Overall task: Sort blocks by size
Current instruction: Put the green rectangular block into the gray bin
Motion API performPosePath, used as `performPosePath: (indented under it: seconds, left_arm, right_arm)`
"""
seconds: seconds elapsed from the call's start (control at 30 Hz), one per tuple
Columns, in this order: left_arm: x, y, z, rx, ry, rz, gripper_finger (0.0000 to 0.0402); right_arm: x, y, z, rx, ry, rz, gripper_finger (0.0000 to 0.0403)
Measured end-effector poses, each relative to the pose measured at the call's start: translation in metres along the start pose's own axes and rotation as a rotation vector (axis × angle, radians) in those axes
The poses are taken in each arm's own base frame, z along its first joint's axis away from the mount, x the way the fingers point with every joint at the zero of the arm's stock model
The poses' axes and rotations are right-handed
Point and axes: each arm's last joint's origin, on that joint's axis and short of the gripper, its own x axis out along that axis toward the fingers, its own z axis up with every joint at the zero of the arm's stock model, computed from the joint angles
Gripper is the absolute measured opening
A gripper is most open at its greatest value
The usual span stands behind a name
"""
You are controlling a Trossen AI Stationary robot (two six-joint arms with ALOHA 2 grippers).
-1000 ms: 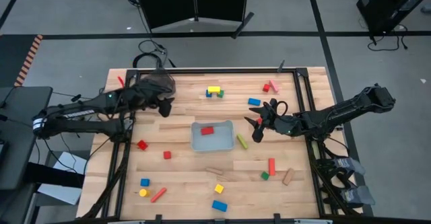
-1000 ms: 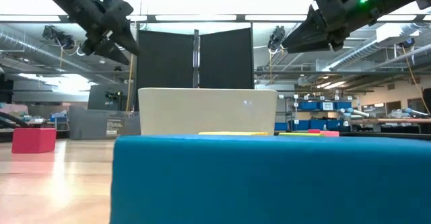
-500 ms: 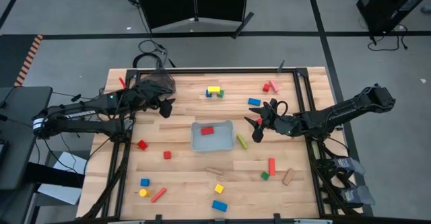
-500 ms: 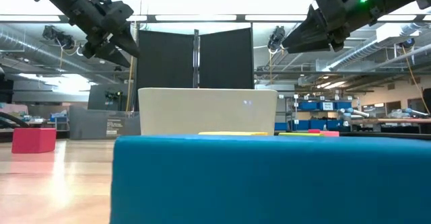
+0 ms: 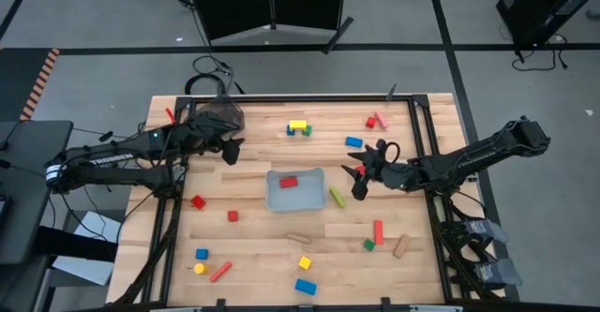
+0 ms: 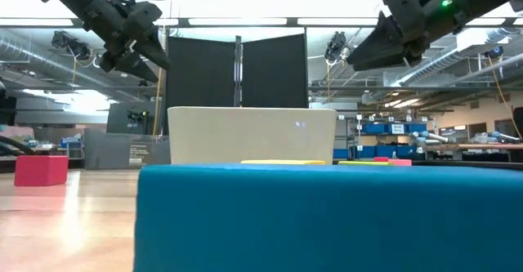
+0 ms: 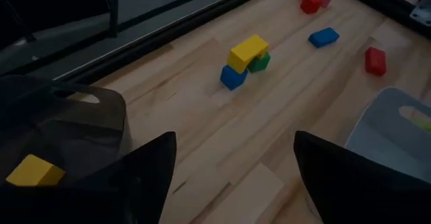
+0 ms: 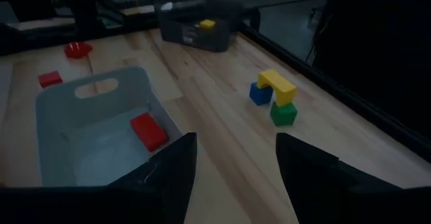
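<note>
The blocks lie scattered over the wooden table. A red block lies in the clear tray at the middle. A yellow bar rests on a blue and a green cube at the far side. A yellow block lies in the dark bowl at the far left. My left gripper hangs open and empty above the table beside the bowl; its fingers also show in its wrist view. My right gripper hangs open and empty to the right of the tray, near a green bar.
Loose blocks lie along the near edge: a blue one, a yellow cube, a red bar. Red cubes lie left of the tray. A red bar, a green cube and a plain wood piece lie near right. Black rails border the table.
</note>
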Motion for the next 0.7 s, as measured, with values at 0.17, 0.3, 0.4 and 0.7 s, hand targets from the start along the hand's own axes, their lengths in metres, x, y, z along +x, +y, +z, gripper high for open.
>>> performPosePath:
  seconds: [0.17,0.3,0.4,0.7]
  left_arm:
    - [0.0000,0.0000,-0.0001,0.000,0.001,-0.001,0.0307]
    - [0.0000,-0.0003,-0.0003,0.001,0.007,-0.011,0.0307]
    - [0.0000,-0.0010,-0.0007,0.001,0.018,-0.034,0.0307]
    - [-0.0001,-0.0016,-0.0009,0.004,0.027,-0.055,0.0307]
  right_arm:
    - [-0.0001,-0.0014,-0.0038,0.009,0.032,-0.012,0.0215]
    - [-0.0001,-0.0014,-0.0038,0.015,0.032,-0.012,0.0215]
    - [-0.0001,-0.0015,-0.0038,0.015,0.032,-0.012,0.0215]
    - [-0.0001,-0.0014,-0.0038,0.015,0.032,-0.012,0.0215]
